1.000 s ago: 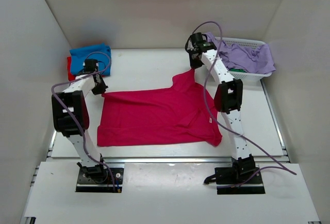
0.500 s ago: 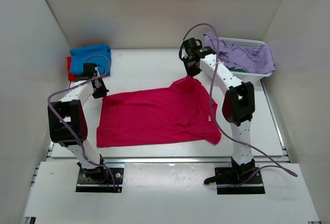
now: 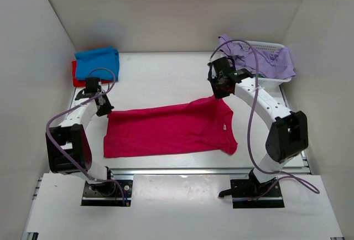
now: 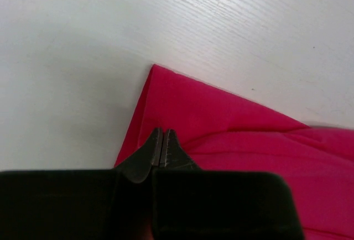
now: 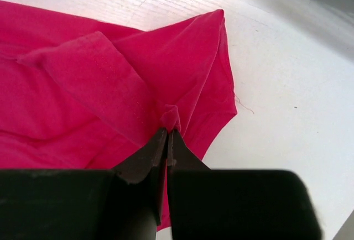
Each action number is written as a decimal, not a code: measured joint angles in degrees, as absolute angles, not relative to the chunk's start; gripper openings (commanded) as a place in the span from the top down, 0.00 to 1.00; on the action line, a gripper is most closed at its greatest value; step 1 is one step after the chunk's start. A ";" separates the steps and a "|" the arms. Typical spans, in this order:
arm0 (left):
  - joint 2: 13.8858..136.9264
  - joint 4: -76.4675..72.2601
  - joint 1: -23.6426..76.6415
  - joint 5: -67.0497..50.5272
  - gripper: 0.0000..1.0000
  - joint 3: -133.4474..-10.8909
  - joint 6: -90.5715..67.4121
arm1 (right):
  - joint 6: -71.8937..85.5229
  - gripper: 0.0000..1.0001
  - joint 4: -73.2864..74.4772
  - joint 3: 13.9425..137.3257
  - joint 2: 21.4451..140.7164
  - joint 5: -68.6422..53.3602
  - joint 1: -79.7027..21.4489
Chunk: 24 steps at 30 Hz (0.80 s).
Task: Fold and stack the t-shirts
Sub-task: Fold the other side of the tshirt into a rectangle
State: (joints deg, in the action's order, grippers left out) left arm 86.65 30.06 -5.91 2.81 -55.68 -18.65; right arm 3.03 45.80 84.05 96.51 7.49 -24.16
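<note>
The crimson-pink t-shirt (image 3: pixel 166 130) lies spread on the table, its far edge pulled toward me. My left gripper (image 3: pixel 104 107) is shut on its far left corner; the left wrist view shows the closed fingers (image 4: pixel 162 147) pinching red cloth (image 4: pixel 232 124). My right gripper (image 3: pixel 217 93) is shut on the far right part of the shirt; in the right wrist view a small pinch of cloth (image 5: pixel 170 115) bunches at the closed gripper (image 5: pixel 167 135). A small white label (image 3: pixel 225 127) shows near the shirt's right side. A folded blue t-shirt (image 3: pixel 97 62) lies on a red one (image 3: pixel 74 74) at the far left.
A white slatted basket (image 3: pixel 269 46) at the far right holds lilac cloth (image 3: pixel 260 60) that hangs over its rim. Grey walls close in the table on the left, back and right. A metal rail (image 3: pixel 182 170) runs along the near edge.
Both grippers have drawn the shirt's far edge toward the near side. The right arm swung nearer and to the right; the left gripper came nearer. The shirt now looks narrower front to back.
</note>
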 measured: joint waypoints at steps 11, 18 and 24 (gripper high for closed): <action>80.42 33.06 -5.87 4.62 1.00 -51.22 -18.92 | 4.89 1.00 44.23 72.29 84.58 4.43 -24.80; 76.31 34.92 -5.56 6.15 1.00 -48.71 -19.42 | 6.02 1.00 43.46 66.67 77.71 3.18 -24.62; 75.16 35.64 -5.52 6.57 1.00 -43.79 -20.27 | 6.90 1.00 42.44 60.16 73.65 1.98 -24.36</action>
